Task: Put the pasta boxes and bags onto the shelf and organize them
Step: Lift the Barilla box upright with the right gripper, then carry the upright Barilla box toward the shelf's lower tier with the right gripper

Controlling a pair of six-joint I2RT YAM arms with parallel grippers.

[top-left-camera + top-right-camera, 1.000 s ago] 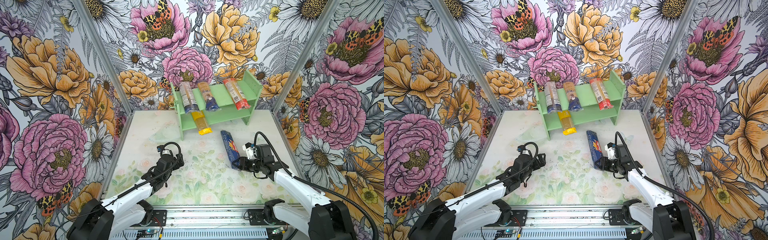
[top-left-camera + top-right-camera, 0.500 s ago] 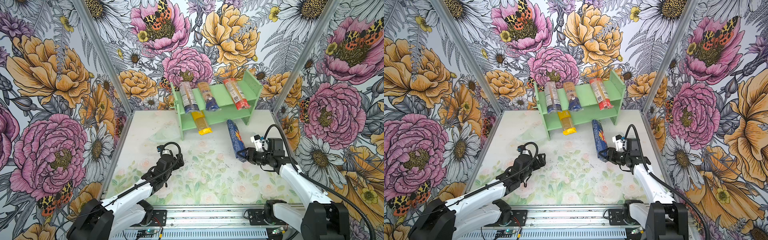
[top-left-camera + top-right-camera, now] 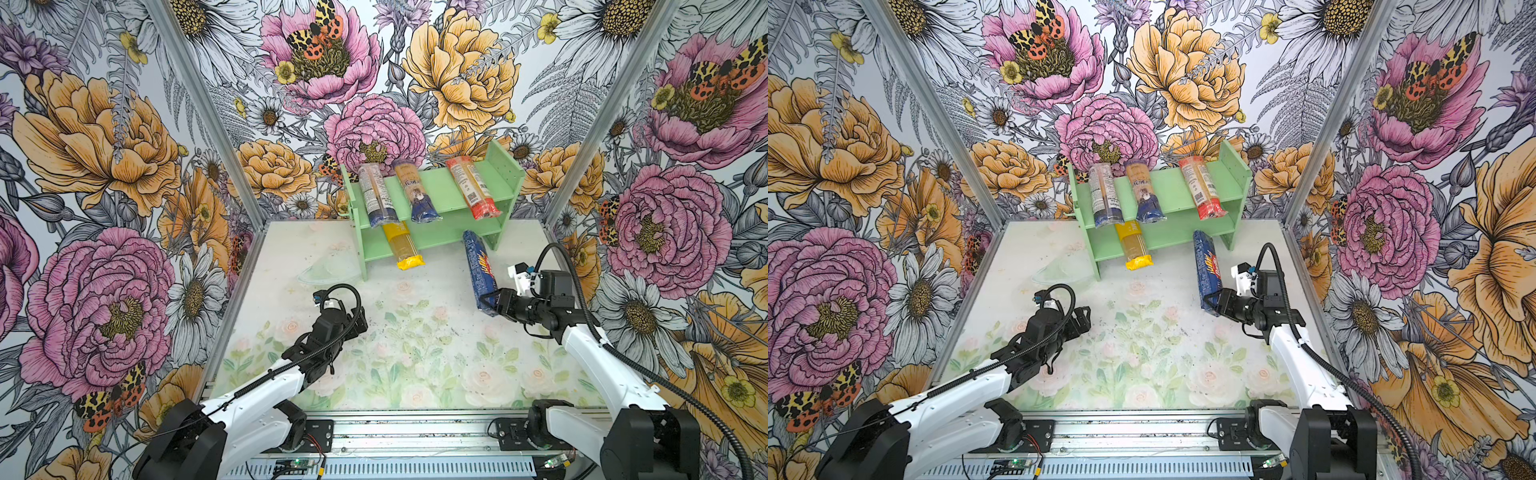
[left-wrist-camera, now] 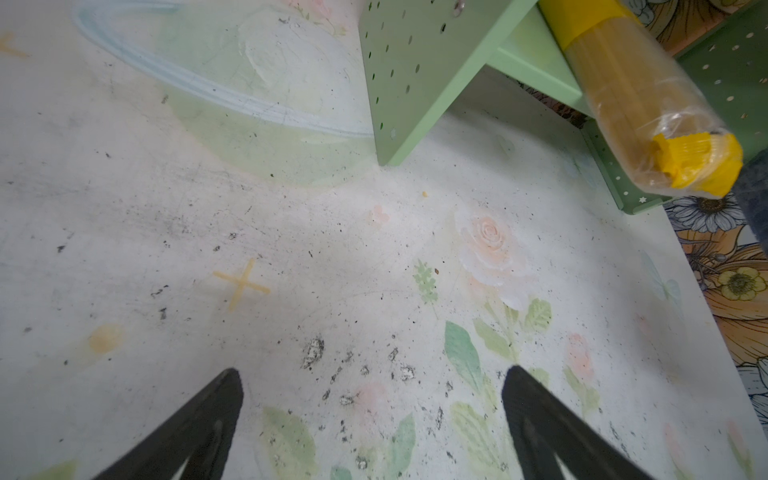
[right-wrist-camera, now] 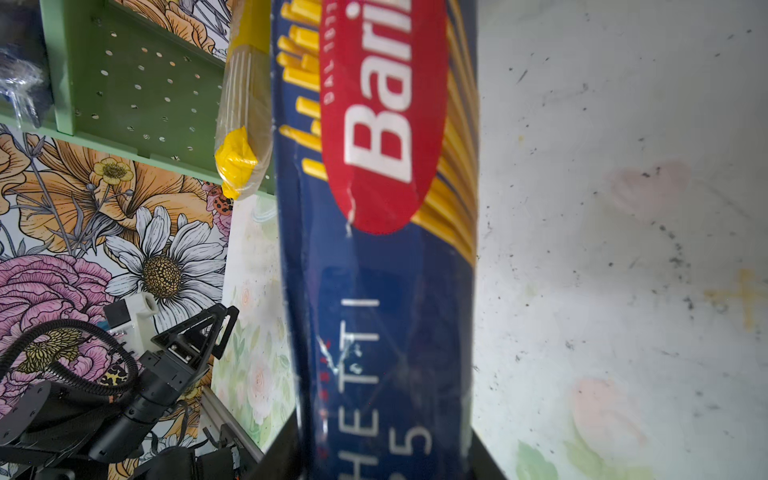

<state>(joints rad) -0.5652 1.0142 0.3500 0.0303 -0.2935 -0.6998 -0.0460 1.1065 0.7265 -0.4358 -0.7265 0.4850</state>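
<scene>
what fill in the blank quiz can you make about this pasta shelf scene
The right arm's fingers grip a box coloured dark ____.
The left arm's fingers are ____.
The red-ended bag lies on the shelf's ____ tier.
The yellow bag pokes out of the ____ tier.
Missing: blue, open, top, bottom.

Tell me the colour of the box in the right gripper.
The box is dark blue with a red oval; see right wrist view.
</scene>
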